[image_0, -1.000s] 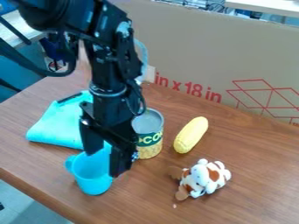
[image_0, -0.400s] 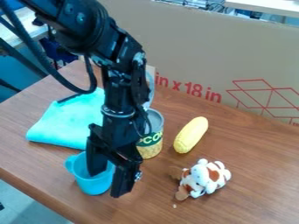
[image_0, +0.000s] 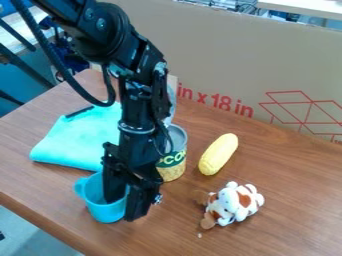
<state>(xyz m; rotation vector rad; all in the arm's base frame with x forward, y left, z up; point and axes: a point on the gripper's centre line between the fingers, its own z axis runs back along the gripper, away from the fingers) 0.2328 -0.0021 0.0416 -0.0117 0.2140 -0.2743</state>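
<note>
Because the gripper (image_0: 124, 209) has one finger inside the cup (image_0: 95, 203) and the other outside, it appears to be clamped on the wall nearest the can (image_0: 174, 167). The cup is on the table (image_0: 287, 200), to the left of the can and nearer the camera. With the hold so far off-centre, the cup could swing or tip if raised, its weight hanging to one side; a smooth, curved wall could also slip if the pinch is light. The arm (image_0: 137, 115) overlaps the can in view, so sideways travel might knock it. The cup is upright, mouth up, its long axis roughly vertical and its handle (image_0: 79, 187) pointing left, away from the can. The cloth (image_0: 73, 142) is left of the can, the corn (image_0: 218, 154) right of it, and the plush toy (image_0: 234, 202) right and nearer the camera.
</note>
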